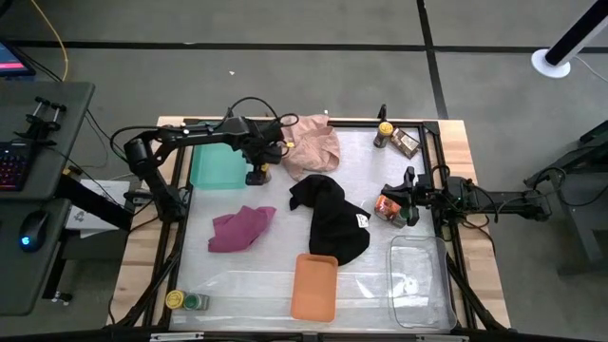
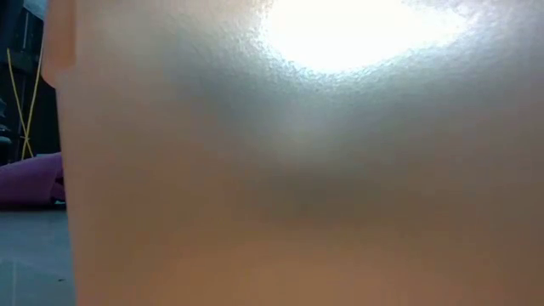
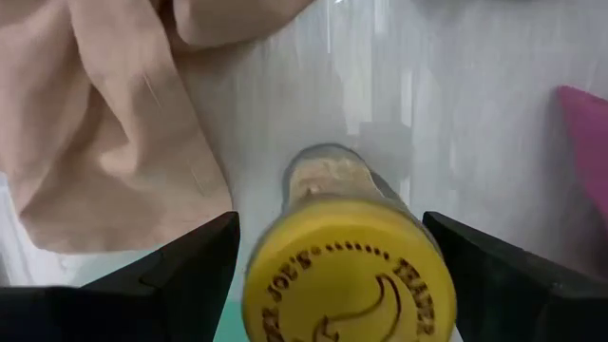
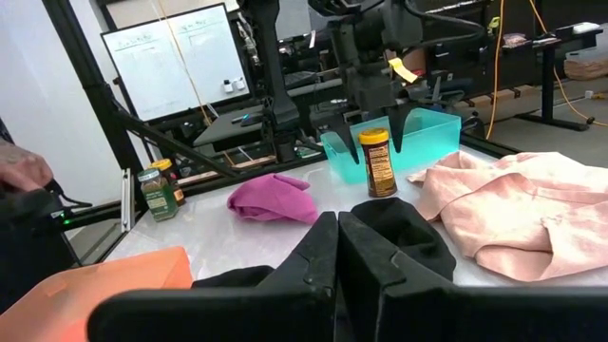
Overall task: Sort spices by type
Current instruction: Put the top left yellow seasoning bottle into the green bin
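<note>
Yellow-lidded jar (image 3: 349,275) — seemingly unclamped — between left gripper (image 3: 332,271) fingers.

The left gripper (image 1: 258,163) hangs over a yellow-lidded jar (image 1: 256,177) with its fingers spread, a gap on each side of the lid. It's a tight spot: green tray (image 1: 218,166) just beside on one side, pink cloth (image 1: 312,147) on the other. The black cloth (image 1: 330,217) hogs mid-table, its edge near the right gripper (image 1: 407,198). The low view is pretty much walled off by what's probably the orange tray (image 2: 297,170). Open tabletop (image 1: 247,271) sits between the magenta cloth (image 1: 241,229) and the orange tray.
</note>
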`<action>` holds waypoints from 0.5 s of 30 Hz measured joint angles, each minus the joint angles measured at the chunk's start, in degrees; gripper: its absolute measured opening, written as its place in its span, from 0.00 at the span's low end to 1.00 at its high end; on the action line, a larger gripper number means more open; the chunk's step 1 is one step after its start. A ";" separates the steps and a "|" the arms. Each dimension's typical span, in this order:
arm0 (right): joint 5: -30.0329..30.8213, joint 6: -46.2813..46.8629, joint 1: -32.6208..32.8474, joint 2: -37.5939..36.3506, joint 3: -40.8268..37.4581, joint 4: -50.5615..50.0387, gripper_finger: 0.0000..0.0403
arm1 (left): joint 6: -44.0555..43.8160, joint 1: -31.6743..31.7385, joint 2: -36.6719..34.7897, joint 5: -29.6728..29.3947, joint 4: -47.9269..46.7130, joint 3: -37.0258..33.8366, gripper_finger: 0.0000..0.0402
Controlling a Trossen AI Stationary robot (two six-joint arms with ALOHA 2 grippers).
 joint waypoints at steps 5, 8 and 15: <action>-0.01 0.00 -0.01 0.00 0.01 0.01 0.00 | 0.08 0.00 0.03 -0.05 1.02 0.00 0.67; -0.01 0.00 -0.01 0.00 0.00 0.01 0.00 | -0.11 0.00 -0.03 -0.07 0.12 0.00 0.51; -0.01 0.00 -0.01 0.00 0.01 0.01 0.00 | 0.05 0.11 -1.86 1.89 -2.40 1.50 0.47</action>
